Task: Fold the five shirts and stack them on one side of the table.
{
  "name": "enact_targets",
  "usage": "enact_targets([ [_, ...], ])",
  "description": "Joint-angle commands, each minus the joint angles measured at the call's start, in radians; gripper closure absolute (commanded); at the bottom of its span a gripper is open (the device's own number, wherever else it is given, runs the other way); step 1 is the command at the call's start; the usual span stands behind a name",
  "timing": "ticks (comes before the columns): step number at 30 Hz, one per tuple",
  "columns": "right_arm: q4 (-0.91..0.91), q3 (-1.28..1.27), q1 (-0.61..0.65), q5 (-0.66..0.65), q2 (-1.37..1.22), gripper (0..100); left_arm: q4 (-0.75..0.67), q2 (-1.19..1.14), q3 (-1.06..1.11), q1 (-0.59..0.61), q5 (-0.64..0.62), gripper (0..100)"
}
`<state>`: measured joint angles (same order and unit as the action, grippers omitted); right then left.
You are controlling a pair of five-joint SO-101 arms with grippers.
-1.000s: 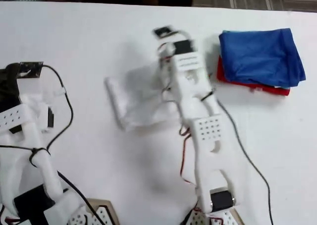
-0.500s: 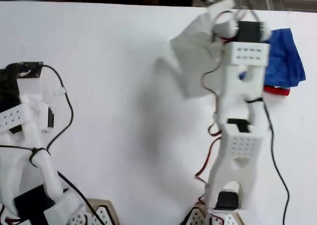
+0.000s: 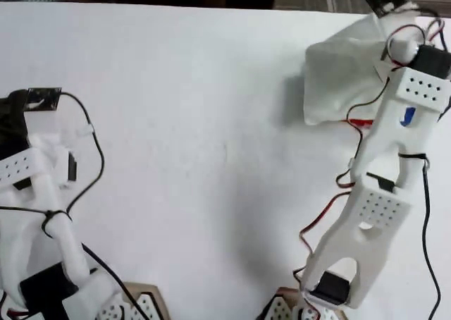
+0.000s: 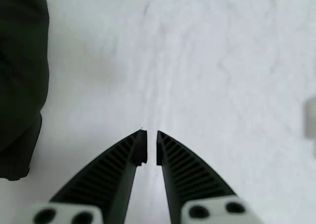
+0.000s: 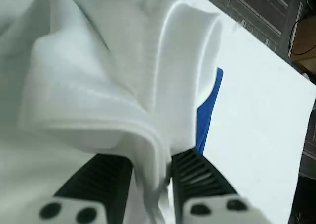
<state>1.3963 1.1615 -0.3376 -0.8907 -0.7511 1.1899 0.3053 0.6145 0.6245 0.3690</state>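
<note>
My right gripper (image 5: 150,172) is shut on a folded white shirt (image 5: 108,71), pinching its edge between the black fingers. In the high view the white shirt (image 3: 342,77) hangs from the right arm (image 3: 394,144) at the table's far right, over the stack. A sliver of the red shirt (image 3: 359,122) peeks out under it, and the blue shirt (image 5: 207,110) shows beneath the white one in the right wrist view. My left gripper (image 4: 149,147) is shut with nothing in it, low over the bare table at the left.
The left arm (image 3: 42,193) with its black cable rests at the table's left edge. A dark object (image 4: 19,76) lies beside the left gripper. The white table (image 3: 197,122) spreads between the two arms.
The right arm has carried the white shirt from the table's middle to the far right, over the blue and red stack. The left arm has not moved.
</note>
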Motion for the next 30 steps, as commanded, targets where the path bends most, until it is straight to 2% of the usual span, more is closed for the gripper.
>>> enact_targets([
  [1, -0.107, 0.008, -0.047, -0.023, -0.062, 98.1, -0.008, 0.037, -0.004, 0.002, 0.002, 94],
  [8, -0.219, 0.008, -0.101, -0.023, -0.173, 96.1, -0.006, 0.04, -0.004, 0.002, 0.0, 94],
  [13, -0.216, 0.008, -0.11, -0.015, -0.18, 75.9, 0.011, 0.04, -0.004, 0.002, 0.0, 94],
  [17, -0.209, 0.052, -0.116, -0.012, -0.173, 73.8, 0.014, 0.04, -0.004, 0.002, 0.0, 94],
  [27, -0.199, 0.308, -0.111, 0.333, -0.113, 76.5, 0.008, 0.037, -0.004, 0.002, 0.0, 94],
  [30, -0.199, 0.338, -0.104, 0.373, -0.122, 76.5, 0.008, 0.037, -0.004, 0.002, 0.0, 94],
])
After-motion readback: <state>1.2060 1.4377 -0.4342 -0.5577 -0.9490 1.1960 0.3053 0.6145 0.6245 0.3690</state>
